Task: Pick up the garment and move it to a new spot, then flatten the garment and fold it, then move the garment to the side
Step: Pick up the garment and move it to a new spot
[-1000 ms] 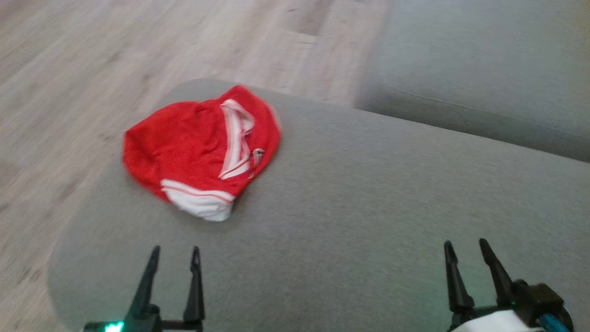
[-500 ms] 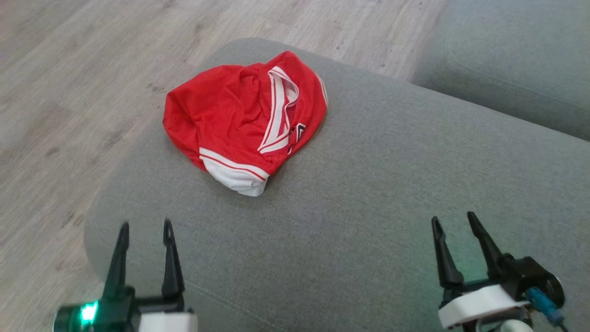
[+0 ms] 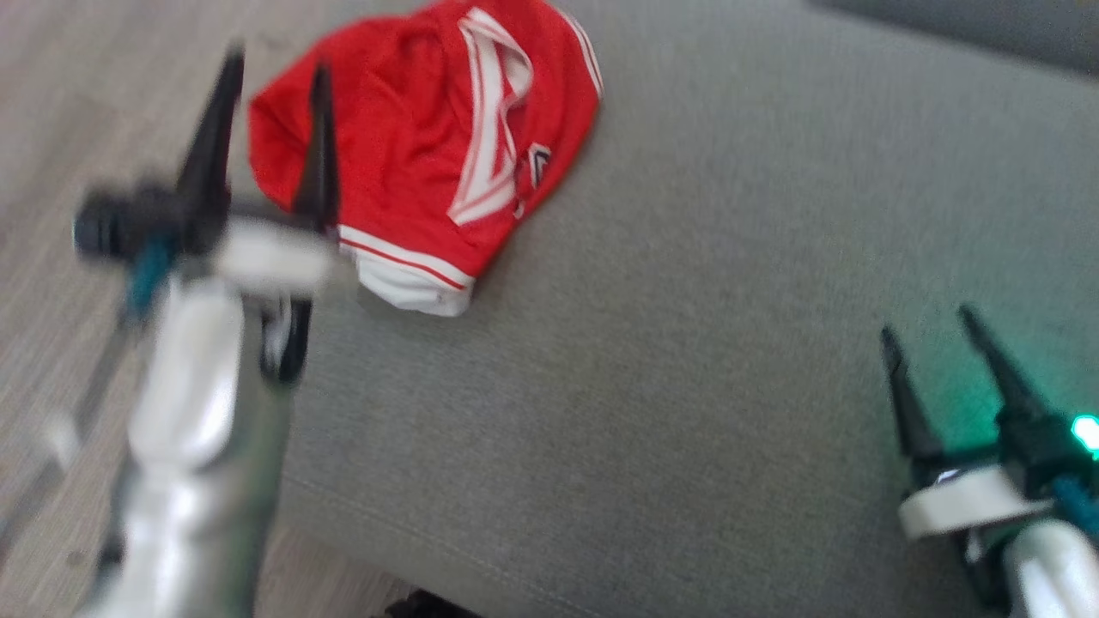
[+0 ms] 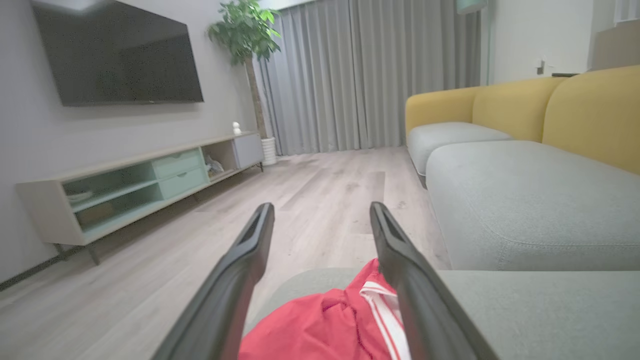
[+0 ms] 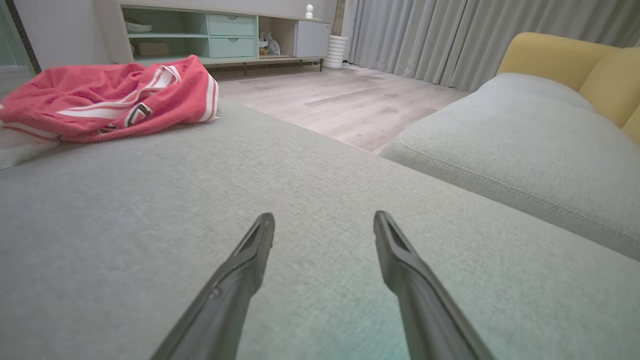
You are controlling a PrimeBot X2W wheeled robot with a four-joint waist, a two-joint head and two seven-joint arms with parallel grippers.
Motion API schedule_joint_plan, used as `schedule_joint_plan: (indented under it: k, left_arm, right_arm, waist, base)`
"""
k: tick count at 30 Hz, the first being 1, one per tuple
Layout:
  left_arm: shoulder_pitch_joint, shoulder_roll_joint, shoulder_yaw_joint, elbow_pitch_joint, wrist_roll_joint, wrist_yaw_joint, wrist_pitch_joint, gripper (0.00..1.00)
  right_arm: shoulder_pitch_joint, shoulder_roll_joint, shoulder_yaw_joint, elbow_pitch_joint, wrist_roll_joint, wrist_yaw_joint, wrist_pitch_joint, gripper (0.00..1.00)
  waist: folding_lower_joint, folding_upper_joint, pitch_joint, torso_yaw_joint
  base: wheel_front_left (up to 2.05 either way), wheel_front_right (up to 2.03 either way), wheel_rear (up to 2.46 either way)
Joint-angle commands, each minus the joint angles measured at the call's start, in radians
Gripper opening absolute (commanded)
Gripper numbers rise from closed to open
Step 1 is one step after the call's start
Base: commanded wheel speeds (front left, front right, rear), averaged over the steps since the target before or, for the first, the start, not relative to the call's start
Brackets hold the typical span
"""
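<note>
A crumpled red garment (image 3: pixel 421 146) with white trim lies at the far left end of the grey cushion (image 3: pixel 687 300). My left gripper (image 3: pixel 275 77) is raised and open, its fingers over the garment's left edge in the blurred head view. In the left wrist view the garment (image 4: pixel 325 325) sits low between and below the open fingers (image 4: pixel 321 207). My right gripper (image 3: pixel 925 324) hovers open over bare cushion at the lower right, well away from the garment. The right wrist view has the garment (image 5: pixel 110 100) at the upper left, far ahead of the empty fingers (image 5: pixel 324 217).
Wooden floor (image 3: pixel 51 103) drops off left of the cushion's rounded edge. A second grey seat (image 4: pixel 525 200) with yellow backrests (image 4: pixel 590 110) lies to the right. Across the room stand a TV (image 4: pixel 115 55), a low console (image 4: pixel 135 185), a plant (image 4: pixel 245 30) and curtains (image 4: pixel 380 75).
My left arm has risen and reached forward to the garment's left edge. The head camera has tilted down and shifted. The right gripper stays open near the lower right.
</note>
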Motion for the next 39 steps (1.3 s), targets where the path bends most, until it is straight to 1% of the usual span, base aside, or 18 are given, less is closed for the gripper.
schedule_joint_plan:
  k: [1,5,6,7,9,10,14,15,17,18,22,25,29,34,39]
  left_arm:
    - [-0.137,0.038,0.015,0.032,-0.029,-0.015,0.034,1.0]
    - [-0.355,0.038,-0.028,0.22,-0.116,-0.033,0.15,1.0]
    - [-0.438,0.037,-0.076,0.31,-0.177,-0.035,0.21,1.0]
    - [-0.47,0.041,-0.119,0.343,-0.218,-0.035,0.23,1.0]
    - [-0.517,0.062,-0.175,0.415,-0.304,-0.036,0.284,1.0]
    - [-0.541,0.081,-0.233,0.479,-0.374,-0.036,0.339,1.0]
    - [-0.537,0.112,-0.358,0.569,-0.477,-0.036,0.454,1.0]
    - [-0.533,0.125,-0.39,0.579,-0.491,-0.036,0.467,0.87]
    - [-0.541,0.166,-0.426,0.6,-0.491,-0.036,0.423,0.0]
    - [-0.541,0.166,-0.426,0.6,-0.491,-0.036,0.423,0.0]
    - [-0.581,0.211,-0.47,0.626,-0.469,-0.036,0.266,0.0]
    - [-0.616,0.248,-0.49,0.636,-0.455,-0.036,0.16,0.0]
    - [-0.679,0.306,-0.507,0.619,-0.427,-0.036,0.065,0.0]
    - [-0.767,0.361,-0.528,0.515,-0.41,-0.036,0.037,0.0]
    - [-0.816,0.397,-0.553,0.352,-0.412,-0.036,0.075,0.0]
  right_arm:
    - [-0.053,-0.042,0.024,-0.043,-0.017,-0.001,-0.011,1.0]
    - [-0.097,-0.1,0.008,-0.076,-0.037,-0.001,-0.011,1.0]
    - [-0.11,-0.121,-0.002,-0.093,-0.043,-0.001,-0.011,1.0]
    - [-0.115,-0.131,-0.005,-0.1,-0.046,-0.001,-0.011,1.0]
    - [-0.127,-0.148,-0.006,-0.115,-0.05,-0.001,-0.009,1.0]
    - [-0.138,-0.16,-0.007,-0.128,-0.052,-0.001,-0.006,1.0]
    - [-0.155,-0.167,-0.003,-0.138,-0.054,-0.001,-0.003,1.0]
    - [-0.159,-0.165,-0.001,-0.137,-0.055,-0.001,-0.004,1.0]
    - [-0.167,-0.159,0.002,-0.134,-0.057,-0.001,-0.004,1.0]
    - [-0.167,-0.159,0.002,-0.134,-0.057,-0.001,-0.004,1.0]
    - [-0.177,-0.14,0.01,-0.107,-0.057,-0.001,-0.007,1.0]
    - [-0.186,-0.108,0.023,-0.074,-0.051,-0.001,-0.009,1.0]
    - [-0.194,-0.043,0.034,-0.056,-0.005,-0.001,-0.01,1.0]
    - [-0.186,0.015,0.04,-0.064,0.035,-0.001,-0.011,1.0]
    - [-0.153,0.056,0.047,-0.074,0.059,-0.001,-0.011,1.0]
  waist:
    - [-0.0003,0.0,0.136,-0.05]
    - [-0.0003,0.0,0.229,-0.078]
    - [-0.0003,0.0,0.265,-0.091]
    - [-0.0003,0.0,0.281,-0.098]
    - [-0.0003,0.0,0.312,-0.112]
    - [-0.0003,0.0,0.334,-0.124]
    - [-0.0003,0.0,0.359,-0.143]
    - [-0.0003,0.0,0.361,-0.146]
    - [-0.0003,0.0,0.364,-0.151]
    - [-0.0003,0.0,0.364,-0.151]
    - [-0.0003,0.0,0.337,-0.156]
    - [-0.0003,0.0,0.271,-0.169]
    - [-0.0003,0.0,0.165,-0.209]
    - [-0.0003,0.0,0.055,-0.288]
    - [-0.0003,0.0,-0.039,-0.392]
  base:
    - [0.0,0.0,0.0]
    - [0.0,0.0,0.0]
    - [0.0,0.0,0.0]
    - [0.0,0.0,0.0]
    - [0.0,0.0,0.0]
    - [0.0,0.0,0.0]
    - [0.0,0.0,0.0]
    - [0.0,0.0,0.0]
    - [0.0,0.0,0.0]
    - [0.0,0.0,0.0]
    - [0.0,0.0,0.0]
    - [0.0,0.0,0.0]
    - [0.0,0.0,0.0]
    - [0.0,0.0,0.0]
    - [0.0,0.0,0.0]
